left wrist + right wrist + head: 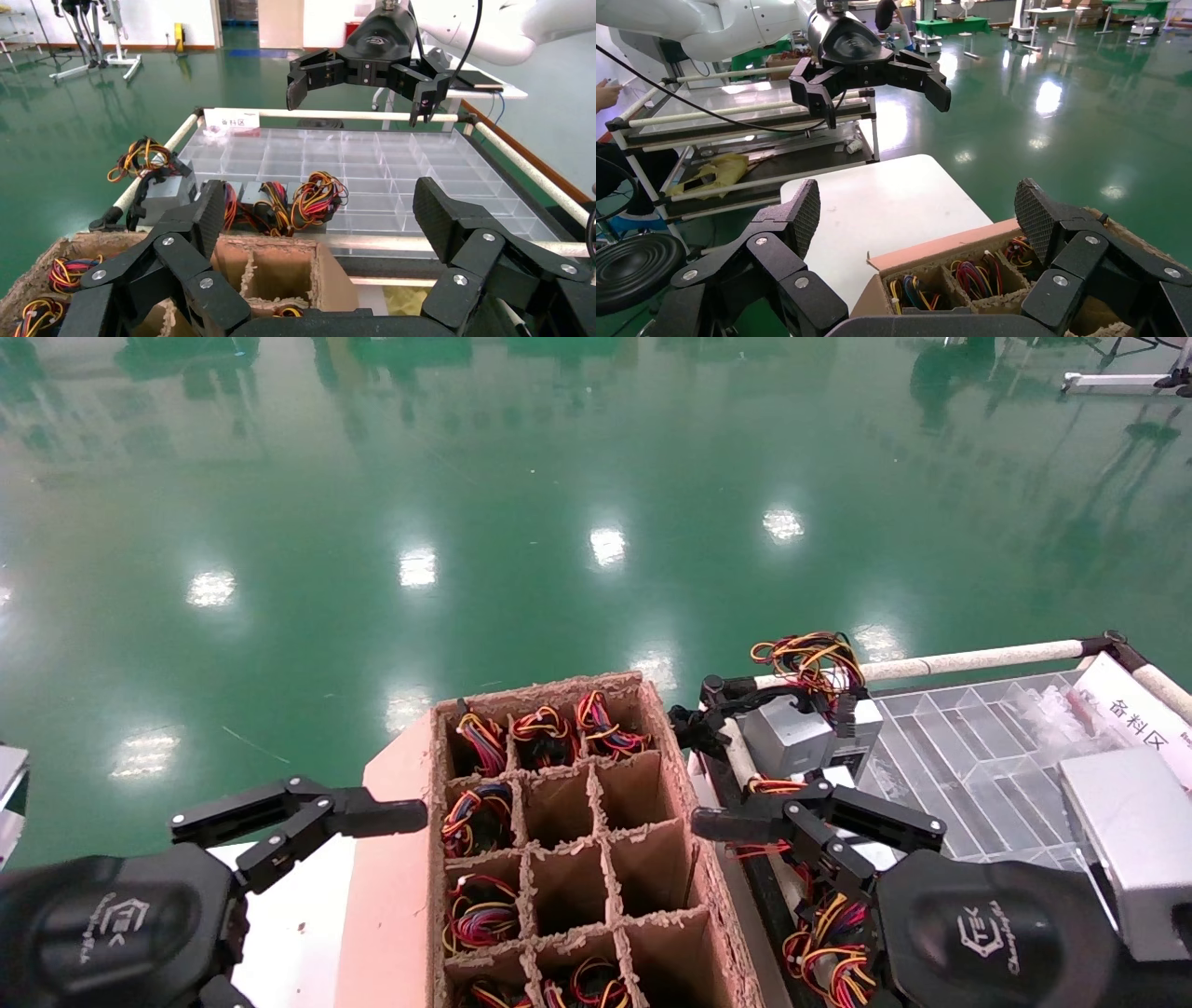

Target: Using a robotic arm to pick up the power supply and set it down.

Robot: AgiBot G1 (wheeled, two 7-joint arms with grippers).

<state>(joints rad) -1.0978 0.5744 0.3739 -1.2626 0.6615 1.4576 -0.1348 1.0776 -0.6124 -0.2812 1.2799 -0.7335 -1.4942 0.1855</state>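
A grey power supply (787,736) with a loop of red, yellow and black wires (810,658) rests on the near corner of the cart, apart from both grippers; it also shows in the left wrist view (165,193). More wired supplies (281,203) lie along the cart's edge beside it. My right gripper (819,822) hovers open just in front of them, holding nothing. In its own wrist view that gripper (919,217) is beside the cardboard box. My left gripper (298,817) is open and empty beside the box's left flap, its fingers (211,214) spread wide.
A brown cardboard box (577,831) with divider cells stands between the arms; several cells hold wire bundles (480,803). A clear compartment tray (968,747) covers the cart, with a white rail (968,660) behind it. A white table (884,207) sits left of the box.
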